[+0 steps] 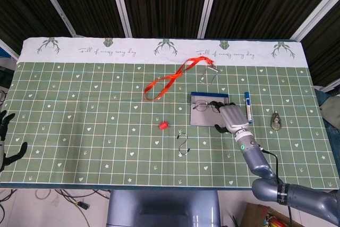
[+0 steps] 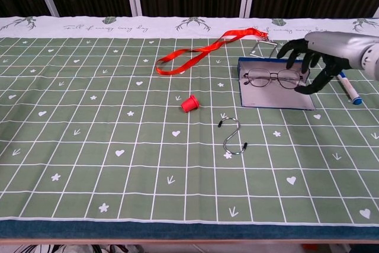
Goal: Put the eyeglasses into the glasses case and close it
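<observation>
My right hand [image 2: 312, 57] hangs over the glasses case [image 2: 275, 92], fingers apart, gripping nothing.
Under my fingertips [image 2: 301, 89] the eyeglasses [image 2: 272, 77] lie flat in the open case (a blue marker [image 2: 347, 89] lies just outside them); my left hand [image 1: 6, 141] waits far off, fingers parted, holding nothing.

Robot test bench in a lab or studio setting. Table [image 1: 79, 131] covered with a green grid-printed cloth [image 2: 118, 194] bearing hearts and a white deer-print border. Dark slatted panels [image 1: 159, 3] with white struts behind. Loose cables [image 1: 74, 200] on the floor below the front edge.
</observation>
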Tool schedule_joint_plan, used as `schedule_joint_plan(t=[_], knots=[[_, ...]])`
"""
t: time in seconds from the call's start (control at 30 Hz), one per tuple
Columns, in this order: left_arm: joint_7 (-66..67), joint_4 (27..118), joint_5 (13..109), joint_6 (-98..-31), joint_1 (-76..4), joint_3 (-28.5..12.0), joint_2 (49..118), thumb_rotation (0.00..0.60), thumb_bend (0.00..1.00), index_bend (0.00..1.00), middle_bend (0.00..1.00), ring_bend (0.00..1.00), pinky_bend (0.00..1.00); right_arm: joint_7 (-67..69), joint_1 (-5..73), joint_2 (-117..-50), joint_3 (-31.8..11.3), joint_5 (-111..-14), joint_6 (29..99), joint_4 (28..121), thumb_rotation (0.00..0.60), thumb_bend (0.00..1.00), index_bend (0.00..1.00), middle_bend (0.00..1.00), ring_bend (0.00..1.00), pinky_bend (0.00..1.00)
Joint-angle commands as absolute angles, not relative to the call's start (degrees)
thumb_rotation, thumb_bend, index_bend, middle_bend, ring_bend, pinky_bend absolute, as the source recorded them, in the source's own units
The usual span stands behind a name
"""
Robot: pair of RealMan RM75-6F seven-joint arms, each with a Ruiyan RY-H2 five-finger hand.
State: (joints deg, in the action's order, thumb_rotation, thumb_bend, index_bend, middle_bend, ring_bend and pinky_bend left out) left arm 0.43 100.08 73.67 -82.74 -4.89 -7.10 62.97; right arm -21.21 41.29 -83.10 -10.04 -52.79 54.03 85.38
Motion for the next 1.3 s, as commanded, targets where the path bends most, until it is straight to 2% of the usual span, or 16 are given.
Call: schedule_joint_plan(t=[0.03,0.2,0.37,0.67,1.3], knots=[[0.5,100.1,73.6,-82.7,-4.9,-7.1,63.0,0.600,0.35,0.10,0.00,0.00,0.00,-25.1,41.6,-83.0,-8.6,-50.1,53.6,86.4,0.600,0.56,0.17,0.50,0.56,0.53],[0.5,100.1,73.4,-82.5,-4.9,-7.1,62.9,0.600,0.35,0.10,0.00,0.00,0.00,-28.8,42.6,-84.7,-8.4,-47.2,54.2,85.7,0.600,0.63,0.17,0.61,0.67,0.61],[0.3,100.1,73.3,-82.3,-5.0,-7.1,62.8,0.600,0.35,0.10,0.00,0.00,0.00,-30.8,43.6,-86.4,-8.7,-44.7,54.4,84.5,0.600,0.71,0.17,0.65,0.71,0.64],[0.0,100.2,73.1,-82.0,-5.0,-7.2,62.6,0.600,0.35,0.10,0.00,0.00,0.00,-33.3,45.3,-88.6,-9.1,-40.2,53.4,81.8,0.600,0.73,0.17,0.66,0.72,0.64],[0.1,100.5,72.5,-81.8,-5.0,-7.3,62.5,0.600,0.35,0.10,0.00,0.00,0.00,-34.3,46.7,-90.3,-9.9,-37.7,53.6,79.5,0.600,0.74,0.17,0.66,0.72,0.64]])
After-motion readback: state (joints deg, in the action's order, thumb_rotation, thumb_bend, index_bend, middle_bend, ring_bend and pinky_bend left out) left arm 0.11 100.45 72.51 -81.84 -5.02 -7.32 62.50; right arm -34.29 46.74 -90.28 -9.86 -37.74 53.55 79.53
